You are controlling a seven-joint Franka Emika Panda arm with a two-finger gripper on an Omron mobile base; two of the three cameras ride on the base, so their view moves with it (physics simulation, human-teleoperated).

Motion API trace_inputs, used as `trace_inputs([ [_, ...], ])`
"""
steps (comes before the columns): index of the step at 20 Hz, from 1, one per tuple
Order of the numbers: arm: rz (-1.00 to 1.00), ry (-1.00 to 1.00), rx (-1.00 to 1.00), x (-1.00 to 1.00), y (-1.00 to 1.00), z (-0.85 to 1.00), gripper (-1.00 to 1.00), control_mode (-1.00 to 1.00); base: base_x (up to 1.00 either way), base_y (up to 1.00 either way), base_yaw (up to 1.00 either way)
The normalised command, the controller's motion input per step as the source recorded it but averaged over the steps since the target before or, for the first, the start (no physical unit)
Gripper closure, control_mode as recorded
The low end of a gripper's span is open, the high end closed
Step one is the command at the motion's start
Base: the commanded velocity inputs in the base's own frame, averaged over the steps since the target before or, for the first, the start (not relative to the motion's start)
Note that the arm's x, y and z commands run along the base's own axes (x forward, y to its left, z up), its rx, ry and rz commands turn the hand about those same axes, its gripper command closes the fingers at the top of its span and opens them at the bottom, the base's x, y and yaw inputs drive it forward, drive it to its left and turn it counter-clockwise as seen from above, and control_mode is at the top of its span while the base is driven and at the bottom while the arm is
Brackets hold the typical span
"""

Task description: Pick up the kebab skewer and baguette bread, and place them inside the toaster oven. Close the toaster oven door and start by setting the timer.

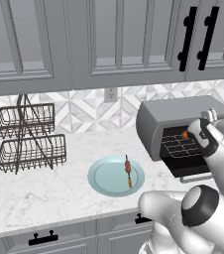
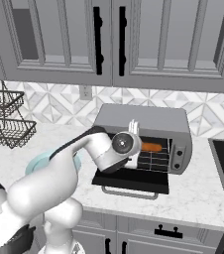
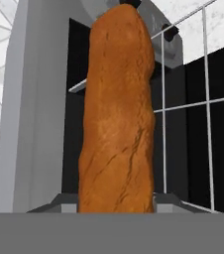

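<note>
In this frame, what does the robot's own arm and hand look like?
The arm is glossy white, built of rounded, tube-like segments with dark grey bands and round dark caps at the joints. One wrist joint shows a silvery disc cap. The hand ends in pale fingers. No cables or markings are visible.

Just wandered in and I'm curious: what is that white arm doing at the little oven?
The white robot arm is reaching into the open grey metal toaster oven with a small orange-brown baguette loaf. In the hand view the loaf sits between the tool's fingertips, over the wire rack. The dark glass oven door is folded down. A slim kebab skewer with reddish chunks lies on the pale blue plate on the counter, waiting its turn.
</note>
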Motion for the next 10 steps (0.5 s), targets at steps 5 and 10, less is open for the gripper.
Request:
trace_inputs([
  [5, 0.00, 0.00, 0.00, 0.09, 0.00, -0.15, 1.00, -1.00, 0.00, 0.00, 0.00],
  [10, 0.00, 0.00, 0.00, 0.21, 0.00, -0.04, 1.00, -1.00, 0.00, 0.00, 0.00],
])
